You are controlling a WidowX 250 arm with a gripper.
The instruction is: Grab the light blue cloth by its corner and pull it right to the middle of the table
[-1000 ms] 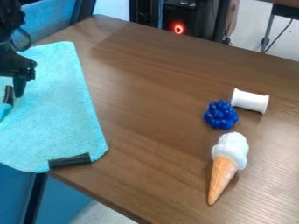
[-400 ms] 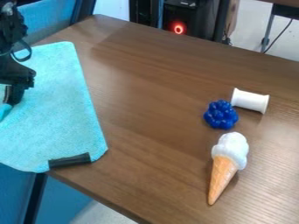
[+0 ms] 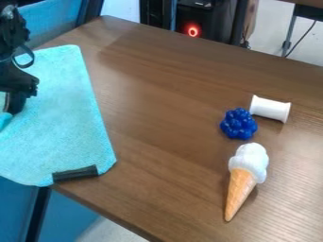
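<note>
The black gripper (image 3: 14, 105) hangs low over the light blue cloth (image 3: 60, 118) at the far left edge of the view. Its fingertips are above the cloth, beside a raised fold at the left edge; whether they pinch it I cannot tell. On the right half of the table lie a dark blue berry-like cluster (image 3: 238, 124), a white spool (image 3: 270, 108) on its side just behind it, and a toy ice cream cone (image 3: 245, 176) nearer the front, its tip toward the front edge.
The brown wooden table (image 3: 164, 94) carries everything. A strip of black tape (image 3: 75, 174) sits on the cloth's front edge, where the cloth reaches the table's left edge. Beyond the far edge stands a dark computer case with a red glowing ring (image 3: 193, 31).
Compared with a second ago, the gripper is slightly lower at the cloth's left side and its fingers look closer together. The cloth, cluster, spool and cone have stayed put.
</note>
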